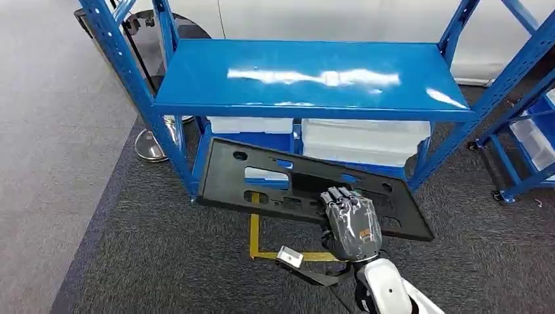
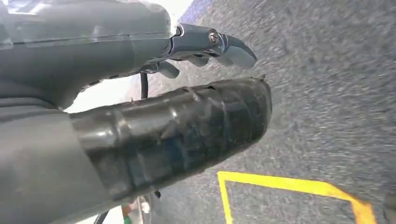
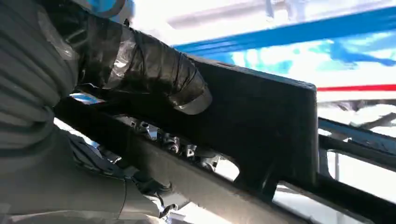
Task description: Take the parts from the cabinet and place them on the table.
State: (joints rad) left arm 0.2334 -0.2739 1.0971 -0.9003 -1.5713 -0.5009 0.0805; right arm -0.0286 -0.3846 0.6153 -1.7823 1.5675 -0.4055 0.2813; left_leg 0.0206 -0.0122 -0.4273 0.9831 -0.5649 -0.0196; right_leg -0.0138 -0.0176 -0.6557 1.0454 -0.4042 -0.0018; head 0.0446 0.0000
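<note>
A long flat black plastic panel [image 1: 222, 176] with several cut-outs is held in the air in front of the blue cabinet, tilted over the carpet. My right hand [image 1: 352, 222] grips its near edge toward the right end, fingers lying on top. In the right wrist view the taped thumb of that hand [image 3: 140, 65] presses on the panel [image 3: 261, 121], with the blue shelf beams behind. My left hand [image 2: 140, 116] hangs over the grey carpet, fingers apart, holding nothing.
White plastic bins [image 1: 363, 140] sit on the cabinet's lower shelf behind the panel. Yellow floor tape [image 1: 254, 239] marks the carpet beneath the panel, and yellow tape [image 2: 280, 183] lies under my left hand. A second blue rack [image 1: 523, 131] stands right; a round metal stand base [image 1: 152, 145] left.
</note>
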